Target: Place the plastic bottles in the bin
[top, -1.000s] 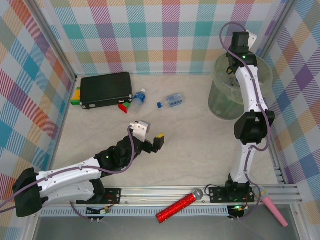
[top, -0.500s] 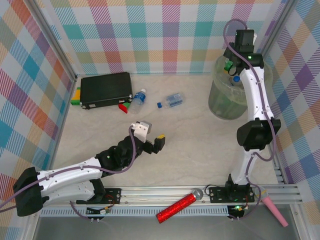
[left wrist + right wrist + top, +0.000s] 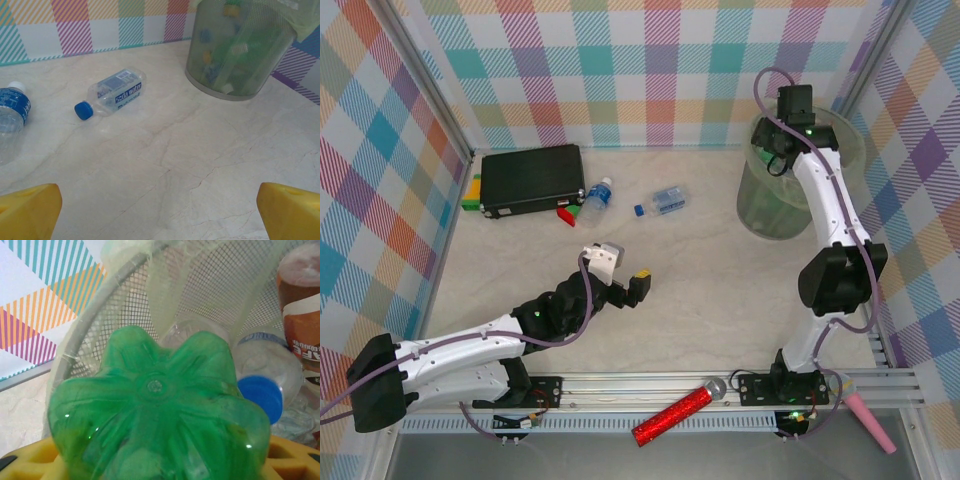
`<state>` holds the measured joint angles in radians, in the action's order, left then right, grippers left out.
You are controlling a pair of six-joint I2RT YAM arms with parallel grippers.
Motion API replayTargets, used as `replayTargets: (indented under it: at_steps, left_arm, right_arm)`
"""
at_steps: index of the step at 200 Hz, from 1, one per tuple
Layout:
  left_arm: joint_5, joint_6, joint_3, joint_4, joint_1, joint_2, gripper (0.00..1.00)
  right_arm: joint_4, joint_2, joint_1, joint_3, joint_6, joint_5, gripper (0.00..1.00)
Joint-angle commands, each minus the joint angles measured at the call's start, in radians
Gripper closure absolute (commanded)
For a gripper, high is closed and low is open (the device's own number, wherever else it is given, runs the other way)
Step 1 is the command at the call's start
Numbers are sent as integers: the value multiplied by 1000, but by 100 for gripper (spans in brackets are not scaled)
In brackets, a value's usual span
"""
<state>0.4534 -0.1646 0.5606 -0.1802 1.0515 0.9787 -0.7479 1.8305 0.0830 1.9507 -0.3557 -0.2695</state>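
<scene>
Green plastic, the base of a green bottle [image 3: 155,405], sits clamped between the yellow pads of the right jaws, just above the mesh wall of the bin [image 3: 765,215] in the far right corner. Since a second ago the right arm [image 3: 825,200] has swung its wrist leftward across the rim. The left arm [image 3: 490,335] has not stirred, and the left jaws are spread wide and empty. Inside the bin lie a blue-capped bottle [image 3: 262,390] and a brown-labelled bottle [image 3: 300,315], its lettering cut off. Bare tabletop [image 3: 720,280] stretches between the left jaws and two loose bottles: a clear bottle [image 3: 112,92] whose label looks like "soda water", and a white-capped bottle [image 3: 595,200] just beside the black case [image 3: 532,180].
</scene>
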Motion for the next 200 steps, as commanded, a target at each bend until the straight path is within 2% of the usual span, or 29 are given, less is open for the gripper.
replayTargets:
  at_steps: [1,59,114,200]
  left_arm:
    - [-9,-7,-1,-16,5,-4,0]
    - [-10,-7,-2,-16,5,-7,0]
    - [-16,-10,-1,-18,6,-1,1]
    - [-26,-17,-1,-16,5,-4,0]
  right_arm:
    - [-38,9,-12,-8,-12,25,43]
    - [-72,-13,-28,9,-21,69,42]
    - [-134,-71,-36,126,15,70,41]
    - [-108,-119,-56,-63,14,116,40]
